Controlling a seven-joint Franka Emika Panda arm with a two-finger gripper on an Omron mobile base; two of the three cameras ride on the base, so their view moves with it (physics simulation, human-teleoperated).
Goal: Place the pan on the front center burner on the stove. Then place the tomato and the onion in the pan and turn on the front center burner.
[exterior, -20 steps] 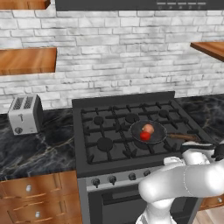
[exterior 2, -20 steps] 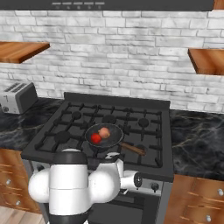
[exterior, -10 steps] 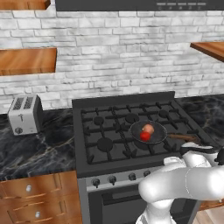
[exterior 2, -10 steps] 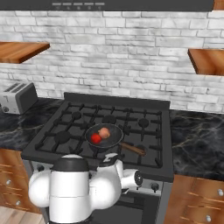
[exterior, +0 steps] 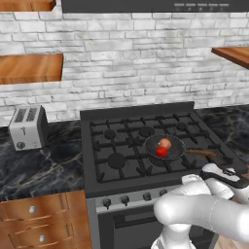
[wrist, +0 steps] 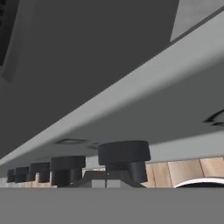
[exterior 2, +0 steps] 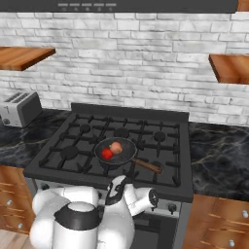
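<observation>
The pan [exterior: 164, 147] sits on the stove [exterior: 126, 141] over the front center burner, the tomato [exterior: 161, 151] and onion [exterior: 165, 143] inside it, ready for heat. The hand, closed and empty, is low at the knobs [wrist: 124, 158] – likely to turn one.
</observation>
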